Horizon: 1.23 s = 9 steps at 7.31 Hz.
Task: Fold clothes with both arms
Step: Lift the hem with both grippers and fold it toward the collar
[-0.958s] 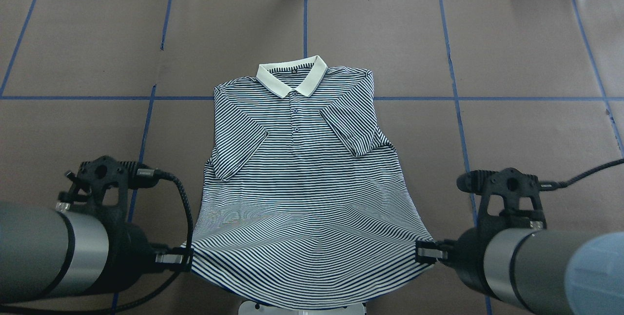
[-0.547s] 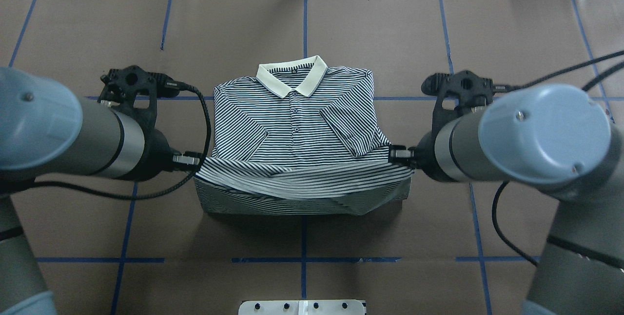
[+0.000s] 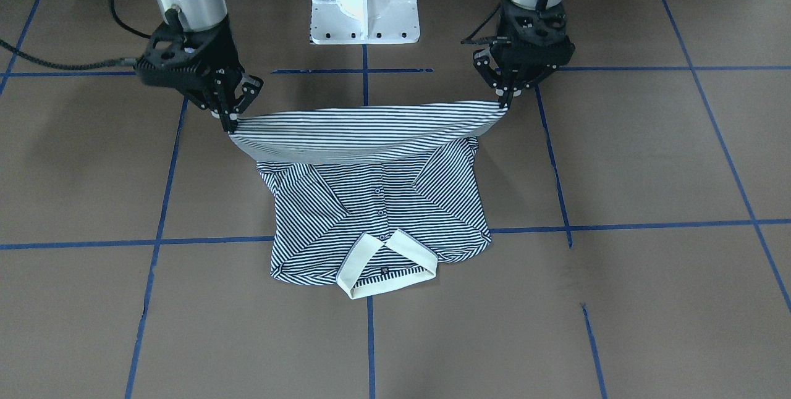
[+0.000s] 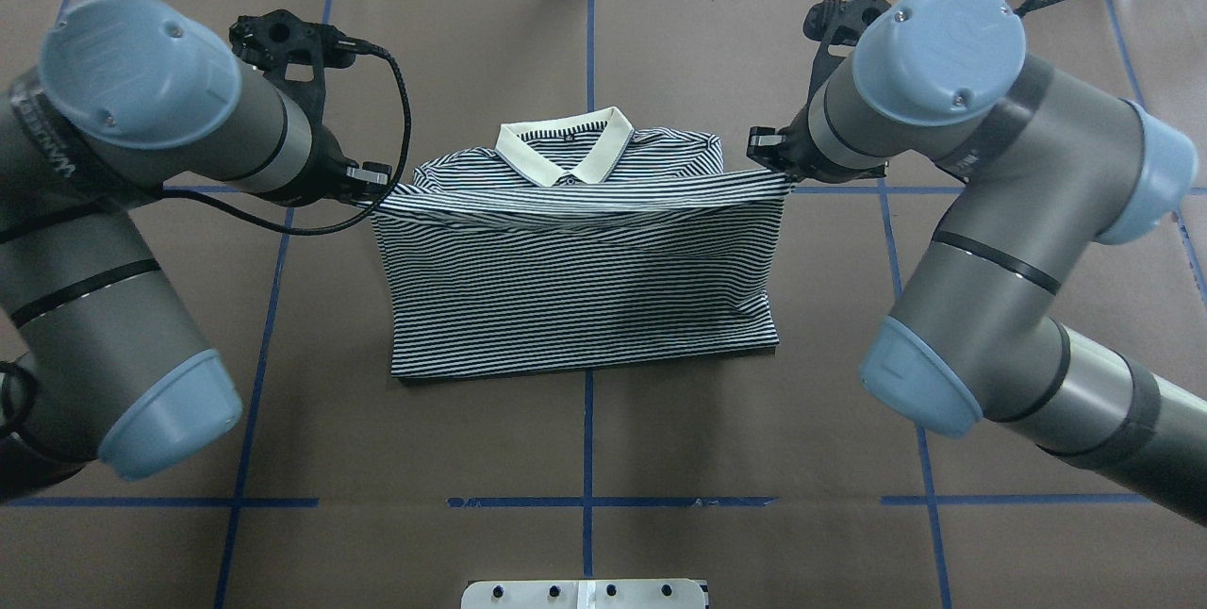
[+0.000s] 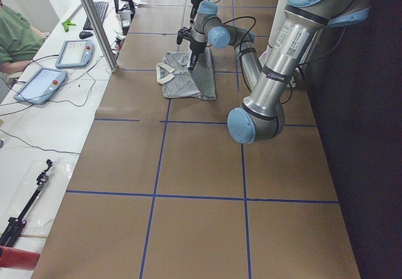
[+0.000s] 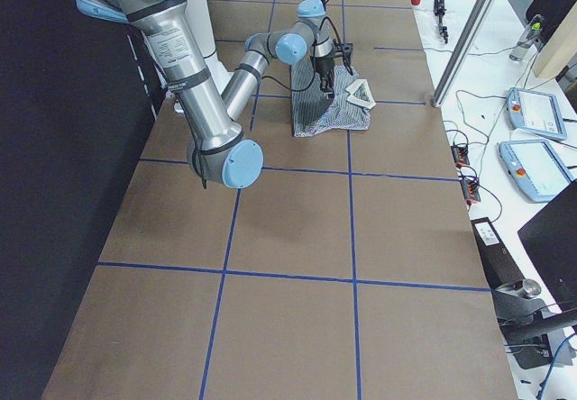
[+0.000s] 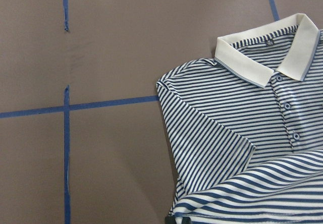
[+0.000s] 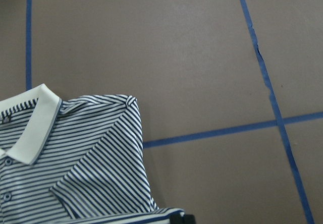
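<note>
Tabletop (image 4: 754, 43) w/ blue tape grid (image 4: 591, 43), polo (image 4: 575, 298) hem in L hand (image 4: 375, 185), R hand (image 4: 771, 161)

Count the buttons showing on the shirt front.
3, in a line down the shirt front: top button just under the collar, middle button below it, lowest button just above the lifted hem. The hem may hide more.

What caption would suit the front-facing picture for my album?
Left gripper and right gripper hold the hem of the striped polo shirt raised over its front, cream collar nearest the camera.
</note>
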Each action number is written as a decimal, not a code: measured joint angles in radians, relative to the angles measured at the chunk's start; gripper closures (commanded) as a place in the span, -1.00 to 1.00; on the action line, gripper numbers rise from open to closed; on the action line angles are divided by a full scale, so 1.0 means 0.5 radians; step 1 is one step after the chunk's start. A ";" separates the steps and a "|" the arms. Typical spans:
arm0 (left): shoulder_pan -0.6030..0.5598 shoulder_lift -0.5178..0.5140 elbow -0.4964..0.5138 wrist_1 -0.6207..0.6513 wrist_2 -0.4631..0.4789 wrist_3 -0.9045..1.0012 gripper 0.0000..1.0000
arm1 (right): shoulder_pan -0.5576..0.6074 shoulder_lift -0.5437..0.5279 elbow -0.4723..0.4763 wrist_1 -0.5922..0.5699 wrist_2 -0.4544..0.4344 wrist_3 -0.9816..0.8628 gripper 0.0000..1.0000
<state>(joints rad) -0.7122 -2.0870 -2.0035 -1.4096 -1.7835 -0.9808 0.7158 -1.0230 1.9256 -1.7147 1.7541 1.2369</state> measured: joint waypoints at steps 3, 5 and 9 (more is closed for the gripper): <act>-0.069 -0.093 0.517 -0.412 0.017 0.037 1.00 | 0.036 0.207 -0.602 0.380 -0.015 -0.002 1.00; -0.073 -0.162 0.883 -0.695 0.048 0.038 1.00 | 0.040 0.311 -0.972 0.636 -0.032 0.007 1.00; -0.060 -0.228 1.221 -0.974 0.104 0.035 -0.63 | 0.038 0.346 -1.233 0.757 -0.091 -0.010 -0.99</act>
<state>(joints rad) -0.7420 -2.2011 -1.3932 -1.8968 -1.7315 -0.9631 0.7349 -0.8501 1.3090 -1.3362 1.7084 1.2319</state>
